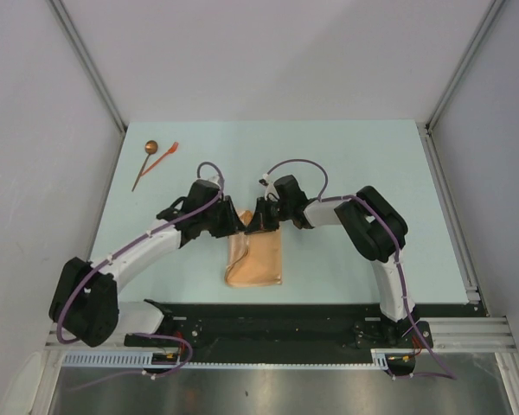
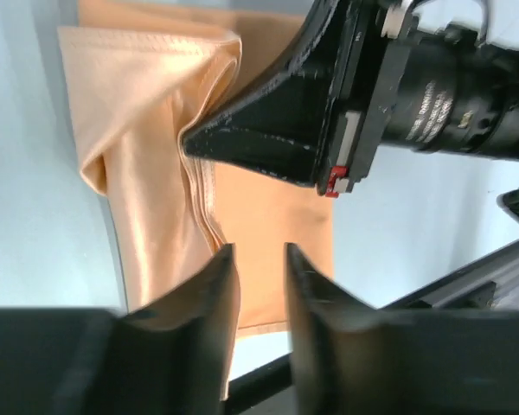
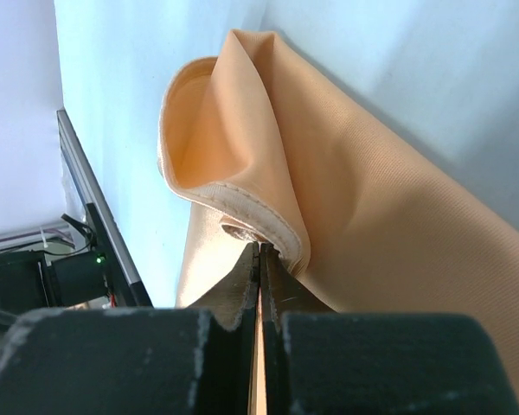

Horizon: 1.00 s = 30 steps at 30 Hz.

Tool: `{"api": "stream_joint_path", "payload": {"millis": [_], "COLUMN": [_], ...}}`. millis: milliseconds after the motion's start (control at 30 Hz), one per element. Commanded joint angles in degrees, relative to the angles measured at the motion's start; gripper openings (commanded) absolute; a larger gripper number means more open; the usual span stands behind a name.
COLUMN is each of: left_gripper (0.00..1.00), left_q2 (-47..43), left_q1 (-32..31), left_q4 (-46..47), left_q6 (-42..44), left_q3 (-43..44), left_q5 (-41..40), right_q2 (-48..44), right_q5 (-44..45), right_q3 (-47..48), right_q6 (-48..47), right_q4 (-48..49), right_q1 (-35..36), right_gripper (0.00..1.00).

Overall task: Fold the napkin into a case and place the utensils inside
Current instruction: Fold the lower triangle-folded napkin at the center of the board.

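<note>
Both arms (image 1: 147,246) have white links, black joints, and looping purple cables (image 1: 298,161).

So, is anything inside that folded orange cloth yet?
The open fold of the napkin shows only cloth; its flat lower layers hide the rest. The spoon and fork lie outside, on the table.
</note>
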Motion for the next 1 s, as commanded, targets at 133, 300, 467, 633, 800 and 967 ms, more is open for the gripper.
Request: {"api": "stream_joint_path", "payload": {"millis": [133,300,467,633,800,967], "left_gripper": [0.05,0.0,0.0,0.0,0.0,0.0], "left_q2": [3.24,5.79,4.74,1.93,0.87,-1.32], "left_q1": [5.92,4.43,2.05,1.35,1.26,1.17], "left_q4": [4.73,7.81,10.45,11.68,11.68,10.45], "left_q6": [5.65,5.13,2.67,0.82,0.39,0.47], "left_q3": [-4.07,-5.65,-11.0,-14.79,-15.41,-15.06], "left_q5": [6.3,8.67,10.34,10.69,10.51,10.25], "right_q2": [-0.88,-1.4,-3.95,-9.4,-10.99,-9.68], "right_q5": [-0.86,-0.51,0.46,3.97,3.45,1.69], "right_q3": [1.34,1.78,4.05,6.61,6.35,3.63], "right_q6": [-2.67,-2.85,-2.67,-6.26,-6.98,-4.96], "right_q4": [-1.58,-2.98,-6.93,-18.7,-21.27,-16.36], "right_q1": [-0.29,-0.29,-0.21,0.85,2.69,4.89], "right_gripper": [0.0,0.0,0.01,0.07,0.12,0.12]}}
